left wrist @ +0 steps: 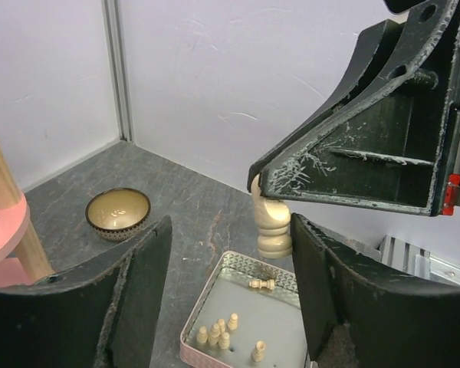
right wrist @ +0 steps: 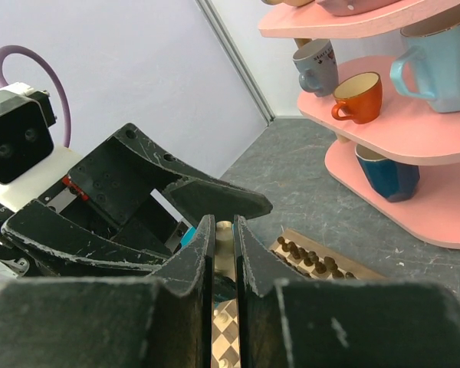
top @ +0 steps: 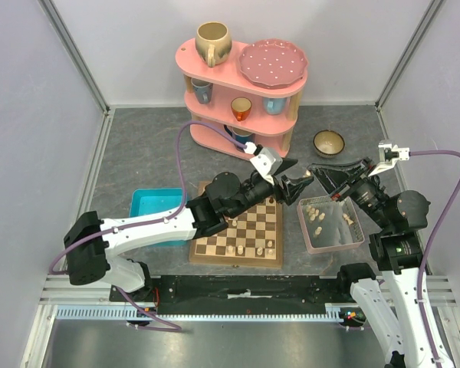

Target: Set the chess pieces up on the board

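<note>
Bright, even overhead light. Soft, faint shadows fall on the grey surface (top: 138, 153). In the wrist view the close left gripper (left wrist: 228, 261) looks slightly blurred.

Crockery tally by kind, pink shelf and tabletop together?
Mugs and cups: 5 (beige ceramic mug, grey-blue mug, orange cup, light blue mug, dark blue cup)
Plates: 1 (round pink dotted plate)
Bowls: 1 (small brown ceramic bowl)
Total: 7
</note>
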